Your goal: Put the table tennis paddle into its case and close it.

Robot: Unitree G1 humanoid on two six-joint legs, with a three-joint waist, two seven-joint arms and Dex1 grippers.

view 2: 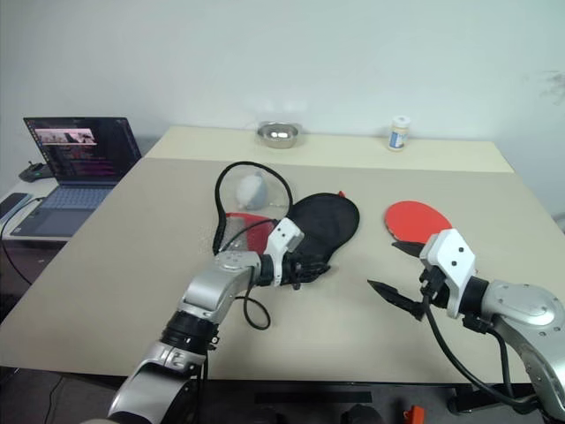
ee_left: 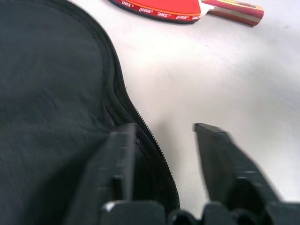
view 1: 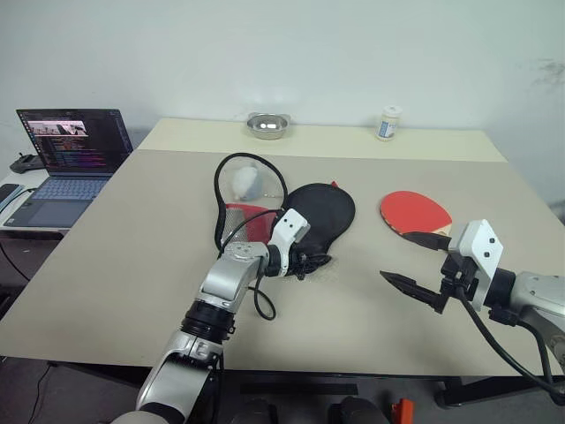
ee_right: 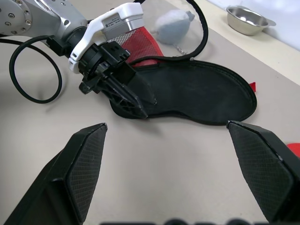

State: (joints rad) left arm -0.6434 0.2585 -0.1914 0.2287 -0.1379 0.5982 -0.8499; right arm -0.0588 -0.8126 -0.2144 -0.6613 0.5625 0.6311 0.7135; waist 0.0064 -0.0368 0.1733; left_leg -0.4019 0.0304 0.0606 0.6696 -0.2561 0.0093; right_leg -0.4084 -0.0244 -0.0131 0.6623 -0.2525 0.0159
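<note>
The case (view 1: 320, 212) lies opened in the middle of the table, black half flat, its zipper rim (view 1: 231, 161) standing up in a loop over the red mesh half (view 1: 243, 221). My left gripper (view 1: 311, 261) is at the case's narrow near end, open. One of its fingers (ee_left: 117, 159) rests over the black fabric, the other (ee_left: 225, 159) over bare table. The table tennis paddle (view 1: 415, 212) lies red face up to the right of the case, handle (ee_left: 236, 10) pointing toward the front right. My right gripper (view 1: 394, 254) hovers open just in front of the paddle, holding nothing.
A small grey-white pouch (view 1: 245, 181) sits inside the zipper loop. A steel bowl (view 1: 267, 125) and a white bottle (view 1: 388, 123) stand at the table's far edge. A laptop (view 1: 71, 155) is on a side table to the left. A black cable (view 1: 263, 305) hangs by my left wrist.
</note>
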